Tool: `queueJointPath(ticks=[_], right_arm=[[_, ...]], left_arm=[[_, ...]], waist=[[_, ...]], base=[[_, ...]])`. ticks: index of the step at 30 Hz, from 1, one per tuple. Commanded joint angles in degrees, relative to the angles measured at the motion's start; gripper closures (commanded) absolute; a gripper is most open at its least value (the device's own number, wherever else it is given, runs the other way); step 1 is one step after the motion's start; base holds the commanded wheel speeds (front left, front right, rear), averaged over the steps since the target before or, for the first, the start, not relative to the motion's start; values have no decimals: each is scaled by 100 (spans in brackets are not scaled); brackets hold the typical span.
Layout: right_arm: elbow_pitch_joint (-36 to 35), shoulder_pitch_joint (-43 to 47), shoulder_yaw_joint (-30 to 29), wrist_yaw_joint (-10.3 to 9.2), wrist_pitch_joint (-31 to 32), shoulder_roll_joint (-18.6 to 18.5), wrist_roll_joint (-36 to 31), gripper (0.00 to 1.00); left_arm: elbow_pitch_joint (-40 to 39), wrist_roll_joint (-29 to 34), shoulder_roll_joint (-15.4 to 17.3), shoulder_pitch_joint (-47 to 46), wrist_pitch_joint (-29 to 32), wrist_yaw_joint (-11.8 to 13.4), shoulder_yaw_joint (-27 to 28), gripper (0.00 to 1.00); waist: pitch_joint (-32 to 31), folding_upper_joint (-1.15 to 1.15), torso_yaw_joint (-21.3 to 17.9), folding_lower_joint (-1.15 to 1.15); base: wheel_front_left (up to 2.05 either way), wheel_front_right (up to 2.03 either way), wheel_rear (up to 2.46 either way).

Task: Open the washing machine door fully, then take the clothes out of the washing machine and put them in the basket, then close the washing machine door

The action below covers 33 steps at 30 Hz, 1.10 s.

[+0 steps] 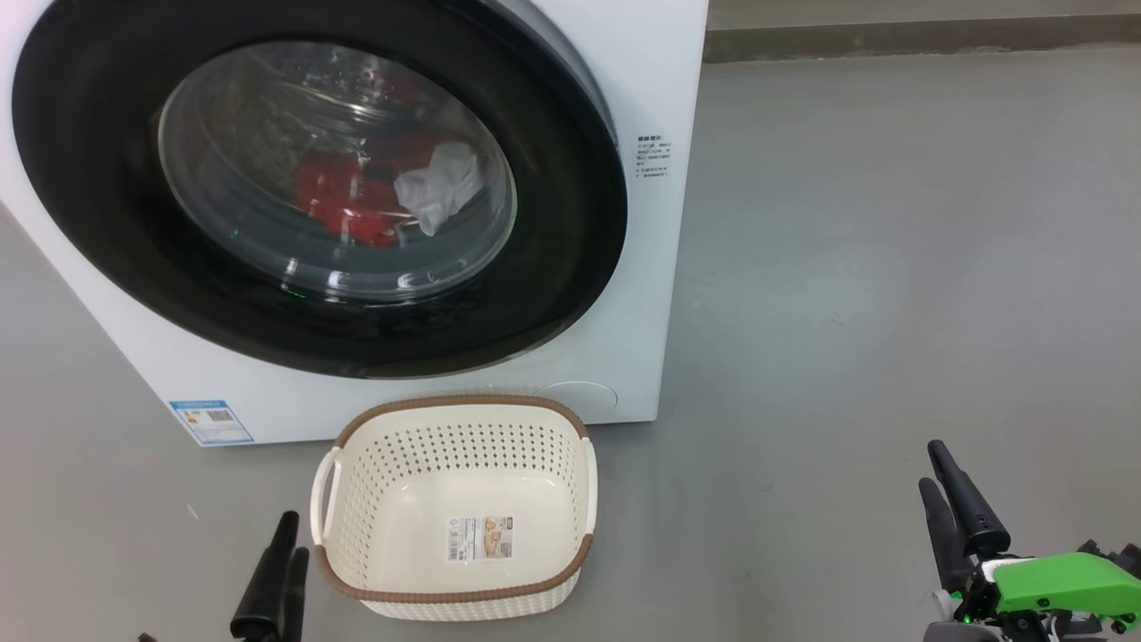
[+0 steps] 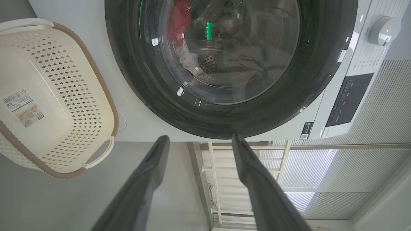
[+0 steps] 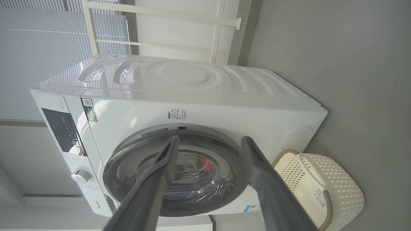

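The washing machine stands white at upper left, and the washing machine door, black-rimmed with a glass bowl, lies flat over its front. Behind the glass I see the clothes: red fabric and a white cloth. The cream basket sits empty on the floor just before the machine. My left gripper hovers left of the basket, and the left wrist view shows this gripper open, pointing at the door's rim. My right gripper is far right, open, facing the door from a distance.
Bare grey floor spreads to the right of the machine up to a wall base. The machine's control panel and dial sit above the door. A white rail frame and blinds stand beside the machine.
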Motion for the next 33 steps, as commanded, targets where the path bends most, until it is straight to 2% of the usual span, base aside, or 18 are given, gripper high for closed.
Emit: queueJointPath(ticks=[1, 15, 33], right_arm=[[-188, -121, 57, 1, -89, -97, -128, 0], [-219, -92, 247, 2, -308, -177, -731, 0], [-171, -83, 434, 2, -607, -306, -2211, 0]], left_arm=[[-212, 144, 81, -104, -71, 0, 9, 0], [-372, 1145, 118, -55, -289, 0, -21, 0], [-619, 2763, 108, 9, -591, 0, -88, 0]], waist=[[5, 0, 3, 0], [12, 0, 16, -1], [23, 0, 41, -1]], base=[[0, 0, 0], [0, 0, 0], [0, 0, 0]])
